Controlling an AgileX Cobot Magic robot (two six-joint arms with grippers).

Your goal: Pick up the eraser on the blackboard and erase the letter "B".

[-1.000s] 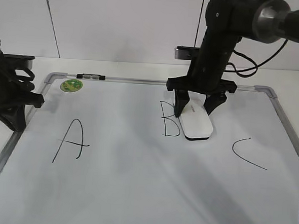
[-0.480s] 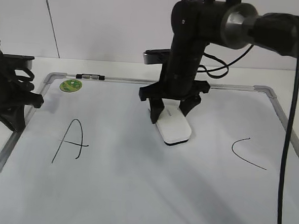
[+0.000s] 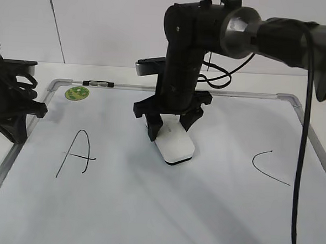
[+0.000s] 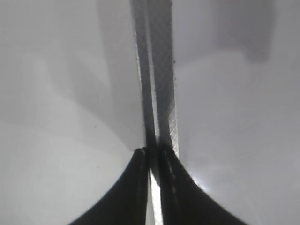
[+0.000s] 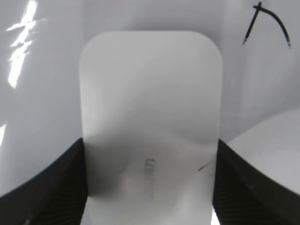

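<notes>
The exterior view looks down at a slant across the board (image 3: 146, 209) from its near edge, facing the back wall. The left wrist view sits very close above the board's frame (image 4: 161, 84), looking down along it. The right wrist view looks closely down on the eraser (image 5: 150, 117), which the exterior view also shows (image 3: 174, 146).

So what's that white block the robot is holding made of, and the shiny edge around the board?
The white rounded-rectangular eraser block looks like smooth matte plastic: even colour, soft rounded corners, faint grey lettering, thin black base in the exterior view. The silver frame of the white board looks like brushed metal, catching light along its strip, though coated plastic can't be ruled out.
</notes>
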